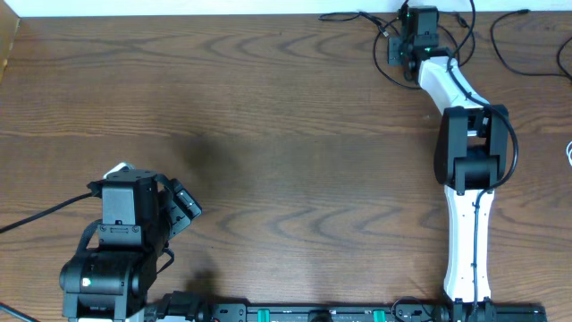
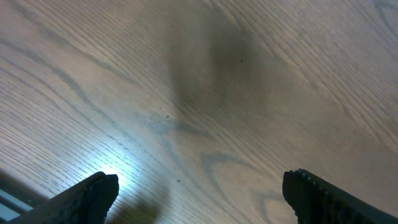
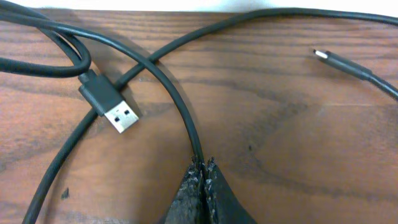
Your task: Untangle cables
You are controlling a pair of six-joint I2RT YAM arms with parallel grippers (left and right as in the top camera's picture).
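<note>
Several thin black cables (image 1: 353, 16) lie at the table's far edge, around my right gripper (image 1: 399, 46). In the right wrist view one black cable (image 3: 177, 106) curves down into my right gripper (image 3: 202, 163), whose jaws are shut on it. Beside it lies a USB plug (image 3: 111, 107), crossed by other black loops. A small plug end (image 3: 329, 59) rests apart at the upper right. My left gripper (image 1: 183, 201) sits near the front left, far from the cables. It stands open (image 2: 202, 186) over bare wood, with nothing between its fingers (image 2: 93, 196).
Another black cable (image 1: 505, 49) loops at the far right corner. A bit of white cable (image 1: 568, 154) shows at the right edge. The table's far edge (image 3: 186, 7) runs just behind the cables. A rail (image 1: 357, 313) lines the front edge.
</note>
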